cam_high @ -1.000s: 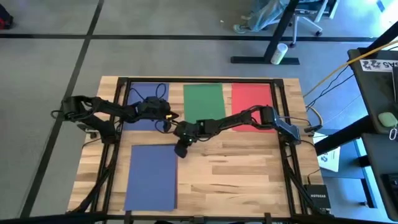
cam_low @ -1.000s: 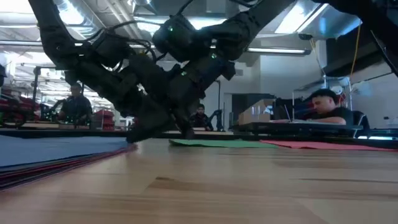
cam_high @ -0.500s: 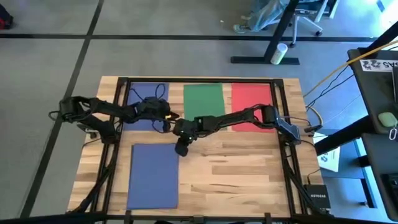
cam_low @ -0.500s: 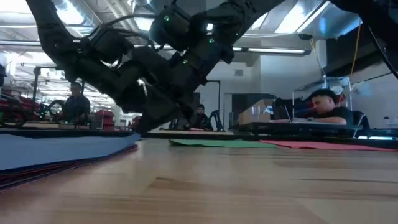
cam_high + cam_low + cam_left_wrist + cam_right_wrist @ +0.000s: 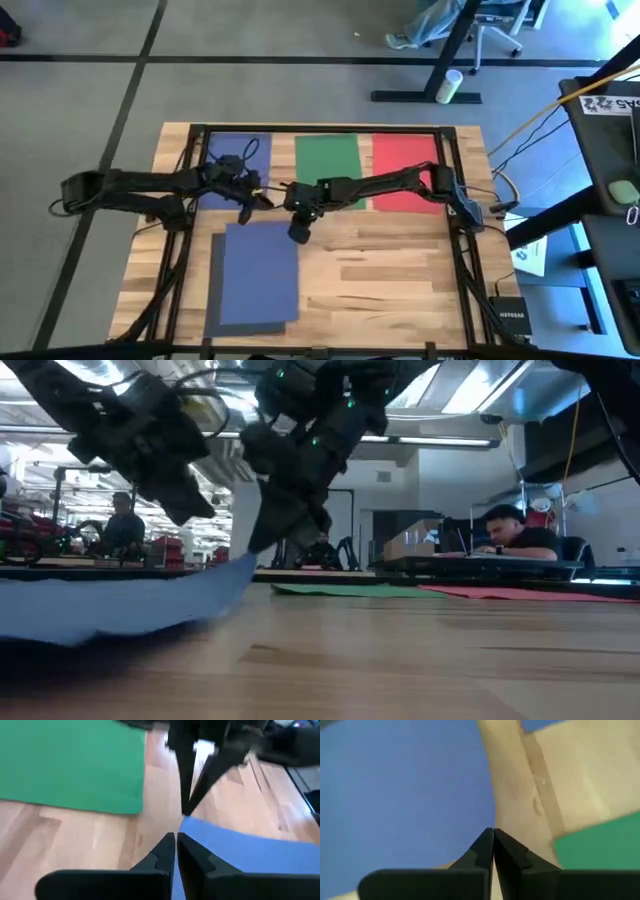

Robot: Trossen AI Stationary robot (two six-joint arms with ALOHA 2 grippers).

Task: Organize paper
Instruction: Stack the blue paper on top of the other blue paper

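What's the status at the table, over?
Right end effector shut on blue sheet, corner lifted off stack. Left end effector shut, empty, alongside. Green sheet, red sheet flat behind.

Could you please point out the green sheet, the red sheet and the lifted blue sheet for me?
green sheet (image 5: 327, 160): high view, centre of the sheet.
red sheet (image 5: 403, 155): high view, bare upper half.
lifted blue sheet (image 5: 260, 275): high view, middle of the sheet.
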